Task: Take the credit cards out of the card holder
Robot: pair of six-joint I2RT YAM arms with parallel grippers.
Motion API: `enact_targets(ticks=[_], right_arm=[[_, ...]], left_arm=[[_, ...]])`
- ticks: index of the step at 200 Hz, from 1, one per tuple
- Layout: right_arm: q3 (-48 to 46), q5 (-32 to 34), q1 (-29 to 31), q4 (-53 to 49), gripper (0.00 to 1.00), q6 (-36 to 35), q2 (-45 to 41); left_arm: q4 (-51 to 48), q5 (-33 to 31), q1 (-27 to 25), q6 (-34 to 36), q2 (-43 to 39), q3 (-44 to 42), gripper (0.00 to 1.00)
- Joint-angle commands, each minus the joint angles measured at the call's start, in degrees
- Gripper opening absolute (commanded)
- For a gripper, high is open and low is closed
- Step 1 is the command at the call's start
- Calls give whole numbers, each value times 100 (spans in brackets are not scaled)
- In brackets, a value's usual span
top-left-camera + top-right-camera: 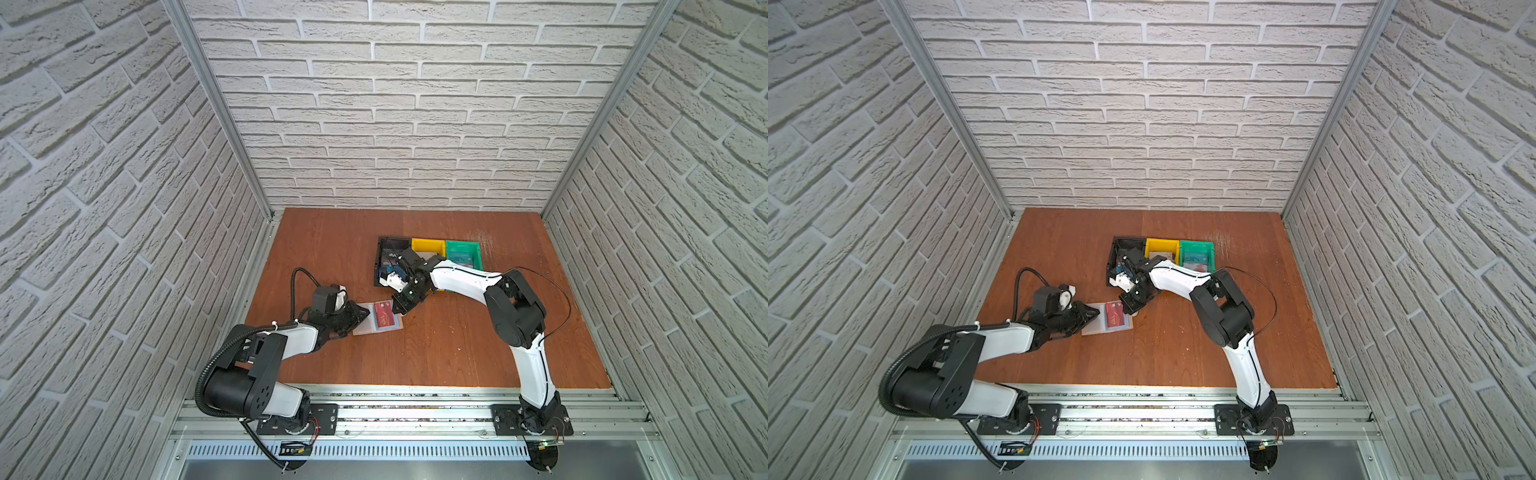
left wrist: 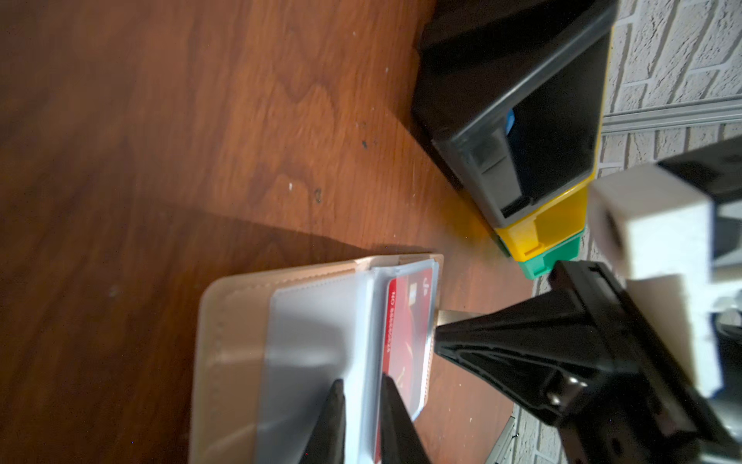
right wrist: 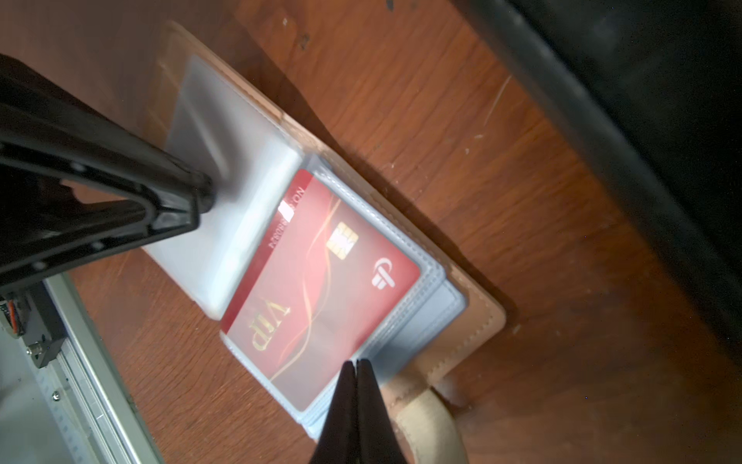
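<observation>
Doing now: getting the red VIP card (image 3: 321,281) out of its clear pocket. It is the only card I can see in the card holder (image 3: 482,321).
Where the holder is: lying open and flat on the wooden table (image 1: 457,353), between the two grippers and near the black bin (image 1: 379,262).
Where the card is: face up in the top pocket of the page stack, on the side with the snap tab (image 3: 425,405).
Left gripper (image 2: 361,385): its fingers are a little way apart, with the tips down on the empty clear sleeve (image 3: 241,168) of the other page. I cannot tell if it nips the sleeve or only presses on it.
Right gripper (image 3: 356,363): its fingers are squeezed right together with nothing between them. The tip sits at the edge of the red card's pocket.
How to do it well: the left one should press hard enough that the holder can't slide. I think the right one should move the card flat along the pocket, not lift it up.
Careful: the card looks thin and slippery, and the pocket looks floppy. Grab only the card, not the plastic.
Not sure: which side of the pocket is open.
Other cards: a teal card (image 1: 459,259) lies in the green bin (image 1: 463,242).
</observation>
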Motion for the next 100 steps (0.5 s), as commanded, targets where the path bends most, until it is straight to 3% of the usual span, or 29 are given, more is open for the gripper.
enact_targets(ticks=[1, 100], right_arm=[[20, -55, 39, 111, 6, 30, 97], [41, -71, 47, 72, 6, 71, 254]], left_arm=[[332, 65, -36, -19, 44, 73, 19], [516, 78, -192, -37, 291, 168, 20]])
